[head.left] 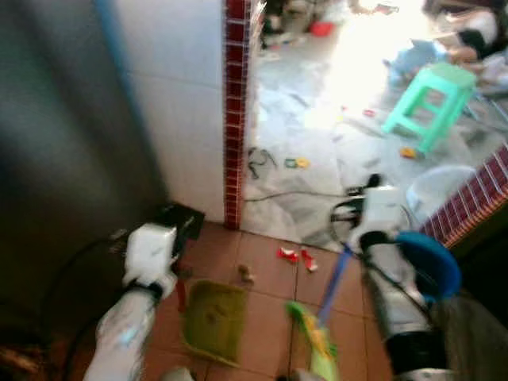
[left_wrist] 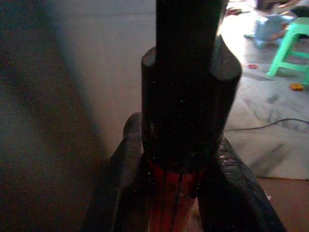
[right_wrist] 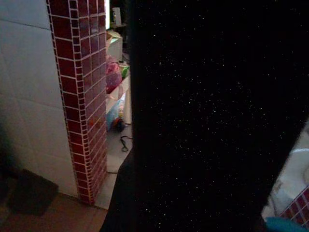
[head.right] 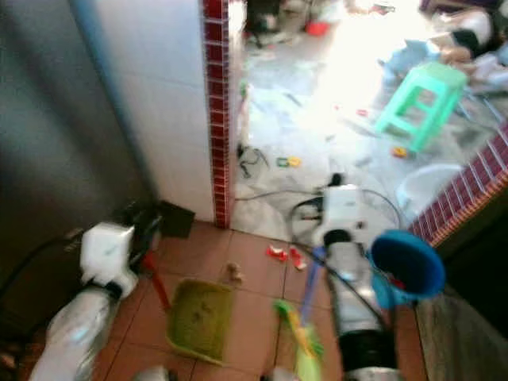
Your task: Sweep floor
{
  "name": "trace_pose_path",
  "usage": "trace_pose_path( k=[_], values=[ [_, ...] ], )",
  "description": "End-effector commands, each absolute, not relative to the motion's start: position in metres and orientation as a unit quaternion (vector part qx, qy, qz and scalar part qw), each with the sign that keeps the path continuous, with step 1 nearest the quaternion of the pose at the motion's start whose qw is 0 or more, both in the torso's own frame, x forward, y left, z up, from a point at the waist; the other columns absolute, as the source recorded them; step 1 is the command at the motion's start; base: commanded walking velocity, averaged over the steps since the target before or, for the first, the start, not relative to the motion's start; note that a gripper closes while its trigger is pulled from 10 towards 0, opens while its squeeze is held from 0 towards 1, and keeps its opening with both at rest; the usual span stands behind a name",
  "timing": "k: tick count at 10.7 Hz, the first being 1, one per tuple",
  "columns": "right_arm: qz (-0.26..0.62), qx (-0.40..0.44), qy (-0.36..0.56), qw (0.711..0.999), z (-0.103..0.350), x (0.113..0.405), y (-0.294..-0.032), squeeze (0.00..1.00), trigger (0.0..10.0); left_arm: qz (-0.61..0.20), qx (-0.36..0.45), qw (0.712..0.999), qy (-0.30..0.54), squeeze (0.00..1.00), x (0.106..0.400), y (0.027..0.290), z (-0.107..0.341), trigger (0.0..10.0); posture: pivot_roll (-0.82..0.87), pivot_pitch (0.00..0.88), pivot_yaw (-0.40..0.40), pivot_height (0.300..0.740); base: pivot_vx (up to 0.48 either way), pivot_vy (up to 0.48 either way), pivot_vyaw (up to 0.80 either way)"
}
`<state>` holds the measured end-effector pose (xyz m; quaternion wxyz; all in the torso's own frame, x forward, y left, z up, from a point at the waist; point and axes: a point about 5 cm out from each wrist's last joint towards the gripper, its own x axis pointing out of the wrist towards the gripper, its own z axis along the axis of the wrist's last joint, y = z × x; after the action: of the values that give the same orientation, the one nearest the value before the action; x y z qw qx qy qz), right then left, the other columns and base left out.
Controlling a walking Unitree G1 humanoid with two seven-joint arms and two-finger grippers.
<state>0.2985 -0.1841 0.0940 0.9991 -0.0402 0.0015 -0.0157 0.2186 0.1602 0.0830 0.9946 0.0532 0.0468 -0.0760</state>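
Two arms reach forward over a floor of brown tiles (head.left: 262, 317), and we describe the scene from the large things to the small ones. On our left stands a dark grey surface (head.left: 63, 159), then a white tiled wall (head.left: 178, 95) ending in a column of red tiles (head.left: 235, 111). Beyond the column the pale floor is brightly lit, and a mint-green stool (head.left: 432, 99) stands there, with small coloured items scattered around it.

A blue bucket (head.right: 406, 266) sits just beside our right arm. Our left gripper (left_wrist: 174, 193) is closed around a red handle (left_wrist: 169, 198), which we see pressed between the black fingers (left_wrist: 236, 193) in the left wrist view. This handle leads down to the olive-green dustpan (head.left: 214, 319), which lies on the brown tiles. Our right arm carries the broom (head.left: 317, 337), with a blue stick and green-yellow bristles touching the tiles near the dustpan. The right gripper is dark in its wrist view, so we cannot tell how its fingers stand.

Some red scraps (head.left: 295, 255) and a brownish crumb (head.left: 246, 275) lie in front of the dustpan.
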Motion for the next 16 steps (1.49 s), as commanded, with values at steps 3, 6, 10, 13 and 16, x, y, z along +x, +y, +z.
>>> trace_pose_path(
  k=[3, 6, 10, 13, 16],
  values=[
    [-0.011, -0.041, -0.021, 0.999, 0.105, 0.302, -0.179, 0.00, 10.0, -0.078, 0.045, 0.996, 0.025, 0.00, 0.227, 0.157, 0.098, 10.0, -0.02, 0.000, -0.060, 0.740, 0.000, 0.000, 0.00],
    [-0.018, -0.034, -0.022, 0.999, 0.107, 0.299, -0.182, 0.00, 10.0, -0.088, 0.059, 0.994, 0.029, 0.00, 0.225, 0.163, 0.106, 10.0, -0.02, 0.000, -0.056, 0.740, 0.000, 0.000, 0.00],
    [-0.007, -0.025, -0.050, 0.998, 0.129, 0.310, -0.161, 0.00, 10.0, -0.058, 0.045, 0.997, 0.013, 0.00, 0.234, 0.173, 0.126, 10.0, -0.01, 0.000, -0.038, 0.740, 0.000, 0.000, -0.20],
    [0.001, -0.020, -0.041, 0.999, 0.125, 0.307, -0.158, 0.00, 10.0, -0.063, 0.031, 0.997, 0.020, 0.00, 0.231, 0.165, 0.124, 10.0, 0.00, 0.000, -0.051, 0.740, 0.256, 0.290, 0.00],
    [0.008, -0.018, -0.050, 0.999, 0.134, 0.316, -0.154, 0.00, 10.0, -0.056, 0.018, 0.998, 0.003, 0.00, 0.239, 0.161, 0.133, 10.0, 0.00, 0.000, -0.055, 0.740, 0.274, 0.321, 0.00]
  ],
)
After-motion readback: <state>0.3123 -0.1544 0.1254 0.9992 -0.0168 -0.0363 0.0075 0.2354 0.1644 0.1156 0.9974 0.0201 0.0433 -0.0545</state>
